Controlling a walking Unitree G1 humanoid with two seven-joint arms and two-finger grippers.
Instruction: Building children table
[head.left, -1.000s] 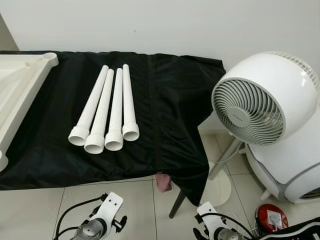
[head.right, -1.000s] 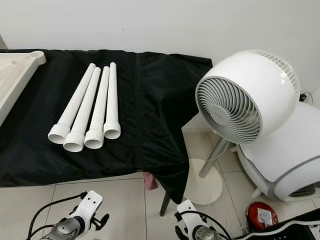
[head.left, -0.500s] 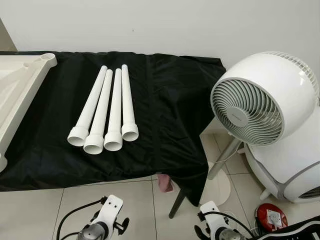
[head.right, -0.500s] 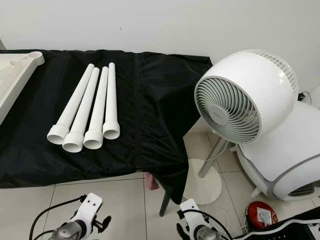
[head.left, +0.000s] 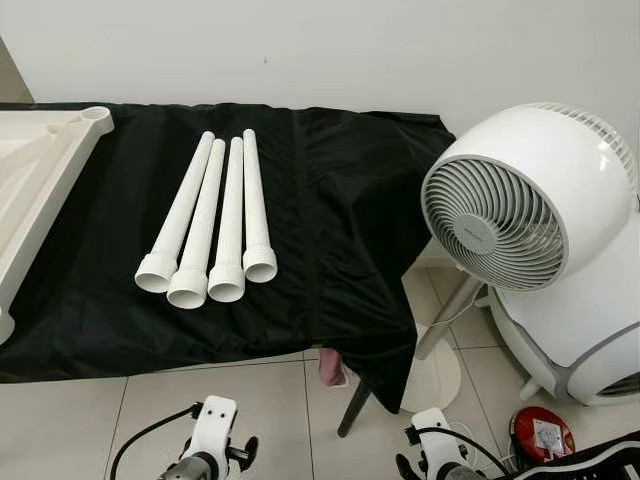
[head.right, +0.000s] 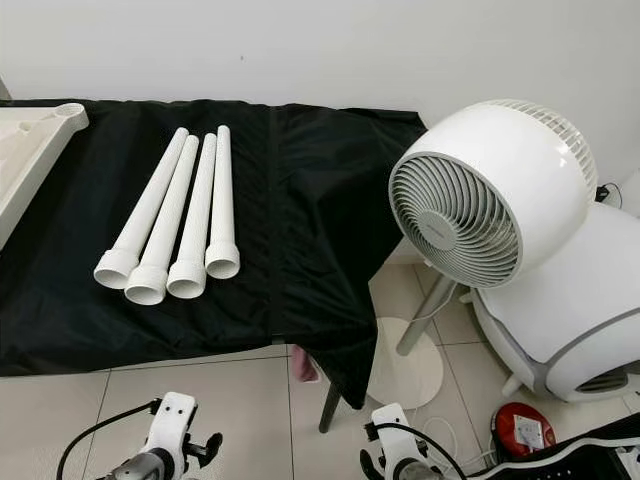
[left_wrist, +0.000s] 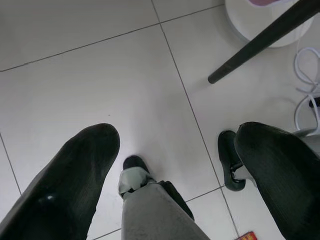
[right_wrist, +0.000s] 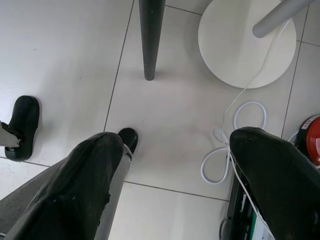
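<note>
Assembly not begun. The white tabletop lies at the left edge of the black-covered bench, apparently underside up. Four white legs lie side by side, unattached. Left gripper and right gripper hang low over the floor, fingers spread, empty.

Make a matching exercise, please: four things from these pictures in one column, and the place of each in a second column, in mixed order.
Things:
1. four white table legs
2. white tabletop
3. fan
4. red round object

Places:
A. on the floor, near the right tool
B. side by side on the black cloth
C. at the cloth's left end
D. standing to the right of the cloth-covered table

Pairs: 1-B, 2-C, 3-D, 4-A
</note>
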